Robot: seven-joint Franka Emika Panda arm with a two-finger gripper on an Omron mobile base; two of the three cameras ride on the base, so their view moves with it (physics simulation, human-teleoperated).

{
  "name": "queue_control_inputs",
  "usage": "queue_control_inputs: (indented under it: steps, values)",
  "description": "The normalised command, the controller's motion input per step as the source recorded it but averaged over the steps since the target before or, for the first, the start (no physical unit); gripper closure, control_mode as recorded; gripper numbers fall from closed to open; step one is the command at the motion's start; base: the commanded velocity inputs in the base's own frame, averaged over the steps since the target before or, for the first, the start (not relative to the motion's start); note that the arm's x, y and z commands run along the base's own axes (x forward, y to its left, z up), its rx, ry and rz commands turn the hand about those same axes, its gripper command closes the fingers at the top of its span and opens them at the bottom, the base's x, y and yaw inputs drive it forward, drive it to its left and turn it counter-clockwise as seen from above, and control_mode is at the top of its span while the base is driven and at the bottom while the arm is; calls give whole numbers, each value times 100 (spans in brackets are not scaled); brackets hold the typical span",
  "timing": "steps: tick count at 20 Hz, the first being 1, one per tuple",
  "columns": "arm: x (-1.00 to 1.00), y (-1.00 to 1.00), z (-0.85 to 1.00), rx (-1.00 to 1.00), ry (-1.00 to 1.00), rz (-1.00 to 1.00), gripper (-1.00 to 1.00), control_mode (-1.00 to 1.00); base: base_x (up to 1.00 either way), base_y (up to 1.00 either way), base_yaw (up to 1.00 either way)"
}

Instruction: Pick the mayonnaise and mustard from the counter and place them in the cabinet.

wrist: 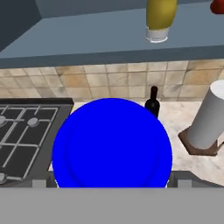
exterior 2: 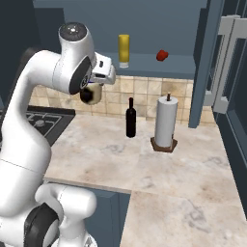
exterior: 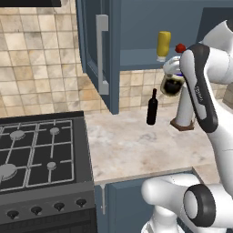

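Your hand is up in the air over the desk, below the cabinet shelf, and it is grasping the mayonnaise jar: the jar hangs clear of the desk, pale body and dark label showing under the wrist in both base views. In the hand view the jar's blue lid sits right in front of the camera, between the fingers, so the fingertips themselves are hidden. The mustard bottle already stands in the cabinet, cap down on the shelf, left of a small red ball that also lies on the shelf, the two well apart. In the hand view the mustard is above and right of the lid. The cabinet door is swung open to the left, its grey bar handle facing you. On the desk, a dark wine bottle stands upright near the far wall, and a paper towel roll on a brown base stands just to its right; the jar is up and left of the wine bottle in the right base view. The black gas stove sits at the left end of the desk.
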Motion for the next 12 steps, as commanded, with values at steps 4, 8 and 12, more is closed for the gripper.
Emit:
queue_control_inputs:
  steps: [4,8,12]
  values:
    - [13,17,23,2,-14,0,100,-100,0,0,0]
    - [5,19,29,2,-13,0,100,-100,0,0,0]
    - [2,19,34,0,-14,0,100,-100,0,0,0]
